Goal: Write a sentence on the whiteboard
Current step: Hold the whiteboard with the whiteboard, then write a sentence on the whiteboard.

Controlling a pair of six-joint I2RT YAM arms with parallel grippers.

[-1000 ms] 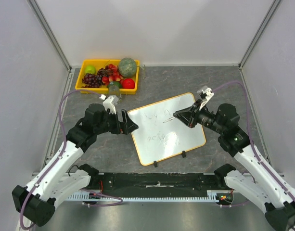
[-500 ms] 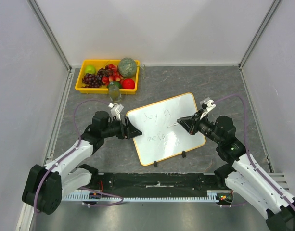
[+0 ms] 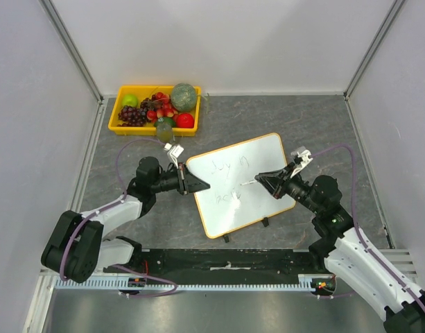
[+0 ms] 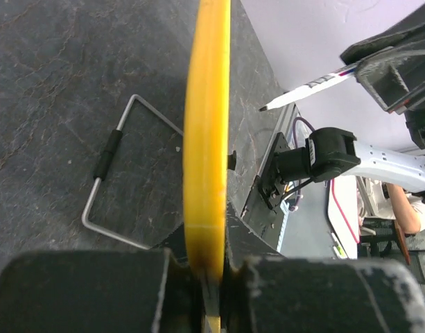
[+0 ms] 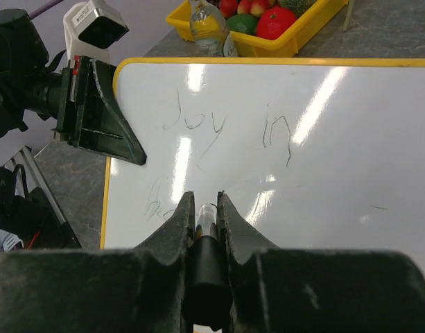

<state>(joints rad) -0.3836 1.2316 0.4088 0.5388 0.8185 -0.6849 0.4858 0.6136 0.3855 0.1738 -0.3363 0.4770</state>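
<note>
Clearly, sentence [image 5: 219, 139] reads "Joy in"; left fingers [image 4: 80, 291] clamp whiteboard [image 3: 264, 156], right fingers [image 5: 174, 232] grip marker [image 5: 206, 258].

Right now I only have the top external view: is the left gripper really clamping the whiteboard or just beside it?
Observer: Left wrist view shows the left gripper shut on the yellow frame of the whiteboard.
Operator: And the right?
Observer: The right gripper is shut on a marker, gripped between its fingers.
Operator: Is the writing readable?
Observer: In the right wrist view the sentence reads "Joy in" on top; the lower line is faint.
</note>
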